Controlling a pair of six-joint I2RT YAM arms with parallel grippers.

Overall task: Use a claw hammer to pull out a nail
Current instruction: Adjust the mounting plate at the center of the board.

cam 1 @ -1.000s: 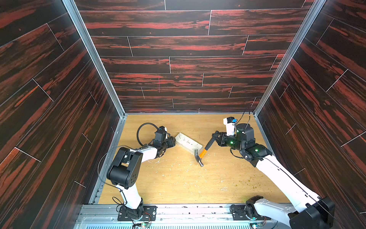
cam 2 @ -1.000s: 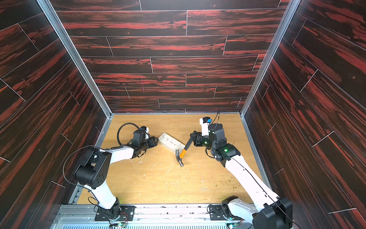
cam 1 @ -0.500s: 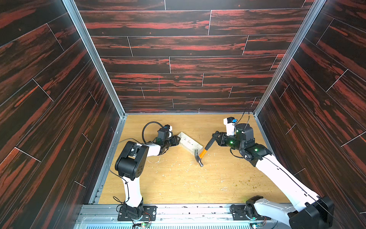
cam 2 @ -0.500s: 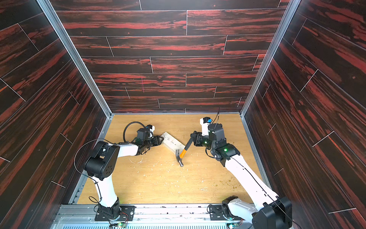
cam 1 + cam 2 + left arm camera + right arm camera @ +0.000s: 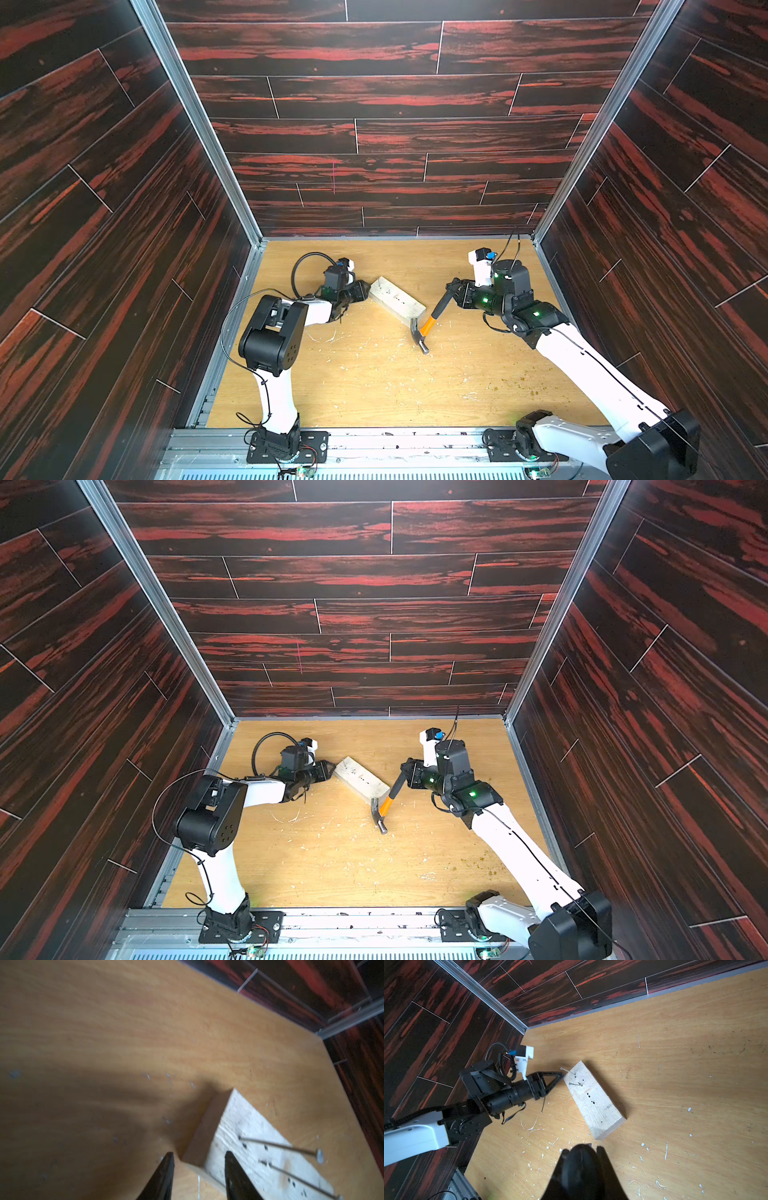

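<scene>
Left tool (image 5: 199,1155) astride block (image 5: 232,1118) corner; claw hammer (image 5: 420,332) beside opposite edge

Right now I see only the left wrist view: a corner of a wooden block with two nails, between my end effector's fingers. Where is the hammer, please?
Observer: The claw hammer is held by the right end effector, which is shut on its black handle.
Operator: And where is its head?
Observer: In both top views the steel head sits beside the wooden block, at the end away from the left end effector.
Operator: Has that end more nails?
Observer: No. In the right wrist view only the two nails at your end stand out; the rest shows empty holes.
</scene>
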